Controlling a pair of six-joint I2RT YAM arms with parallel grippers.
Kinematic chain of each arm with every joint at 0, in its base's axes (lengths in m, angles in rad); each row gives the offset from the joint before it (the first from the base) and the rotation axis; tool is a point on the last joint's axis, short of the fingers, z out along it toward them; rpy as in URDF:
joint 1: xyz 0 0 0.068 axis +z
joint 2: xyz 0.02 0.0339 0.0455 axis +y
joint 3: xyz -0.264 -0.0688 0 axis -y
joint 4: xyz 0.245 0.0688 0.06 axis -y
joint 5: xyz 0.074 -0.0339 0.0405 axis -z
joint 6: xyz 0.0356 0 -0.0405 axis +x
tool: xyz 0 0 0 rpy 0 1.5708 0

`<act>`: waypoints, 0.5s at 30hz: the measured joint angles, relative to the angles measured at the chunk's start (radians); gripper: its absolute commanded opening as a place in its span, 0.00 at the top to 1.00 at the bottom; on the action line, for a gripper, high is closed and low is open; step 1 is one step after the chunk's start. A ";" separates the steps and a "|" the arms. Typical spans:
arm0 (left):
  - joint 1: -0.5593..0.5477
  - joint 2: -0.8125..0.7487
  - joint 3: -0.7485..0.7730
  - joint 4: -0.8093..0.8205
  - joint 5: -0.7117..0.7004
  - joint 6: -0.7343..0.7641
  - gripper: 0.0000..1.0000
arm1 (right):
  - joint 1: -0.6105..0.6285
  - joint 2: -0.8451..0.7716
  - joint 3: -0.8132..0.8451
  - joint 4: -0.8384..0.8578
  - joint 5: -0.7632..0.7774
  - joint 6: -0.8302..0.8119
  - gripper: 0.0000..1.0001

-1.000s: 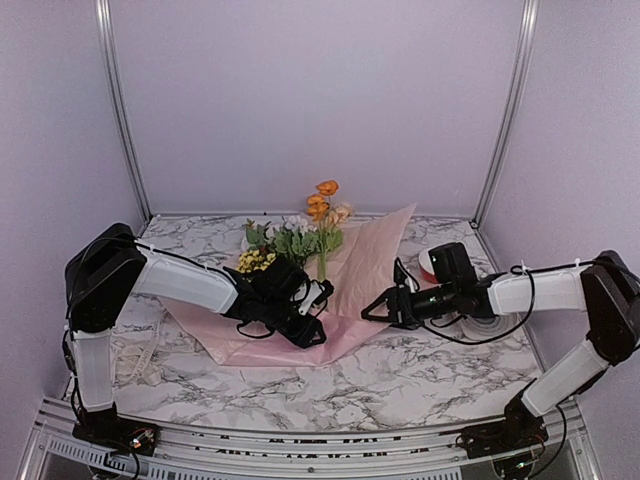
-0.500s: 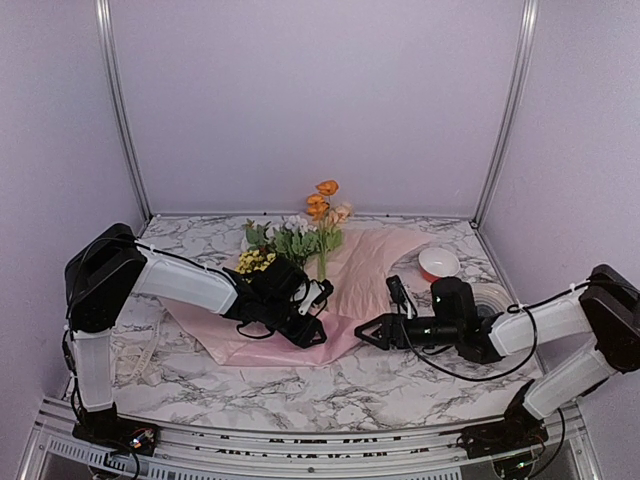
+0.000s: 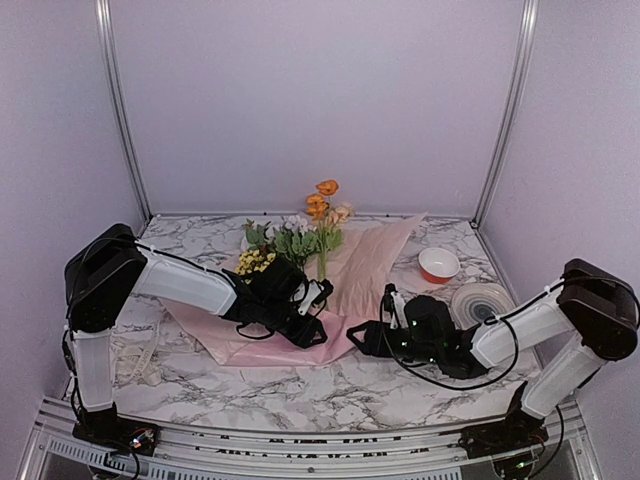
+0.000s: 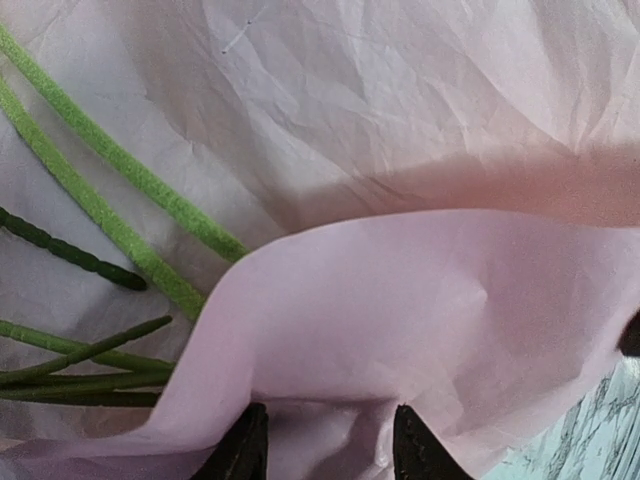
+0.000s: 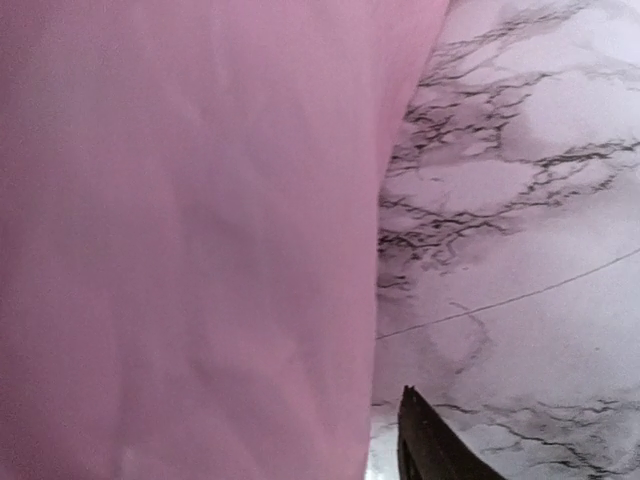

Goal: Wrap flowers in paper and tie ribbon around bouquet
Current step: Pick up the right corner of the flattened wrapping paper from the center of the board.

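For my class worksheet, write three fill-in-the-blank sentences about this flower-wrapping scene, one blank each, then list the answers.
The flowers lie on a large sheet of ____ paper. The left gripper is part open over that paper next to the thin green ____. The tabletop has a white-and-grey ____ pattern.
Answers: pink; stems; marble.

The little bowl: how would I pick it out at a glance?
On the marble table, look right of the pink paper, toward the far corner. The bowl sits just behind a flat, pale ringed disc; it alone is orange-red outside and white inside.
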 measured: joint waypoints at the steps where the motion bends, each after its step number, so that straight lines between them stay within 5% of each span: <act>1: 0.000 0.000 0.000 0.002 0.000 0.000 0.57 | 0.000 -0.001 0.000 -0.014 0.023 0.007 0.57; 11: 0.001 0.000 -0.007 0.019 0.005 0.000 0.56 | 0.000 -0.021 0.017 -0.162 0.155 0.045 0.99; 15: 0.004 0.000 -0.007 0.019 0.012 0.000 0.56 | 0.006 -0.029 0.039 -0.215 0.170 0.041 1.00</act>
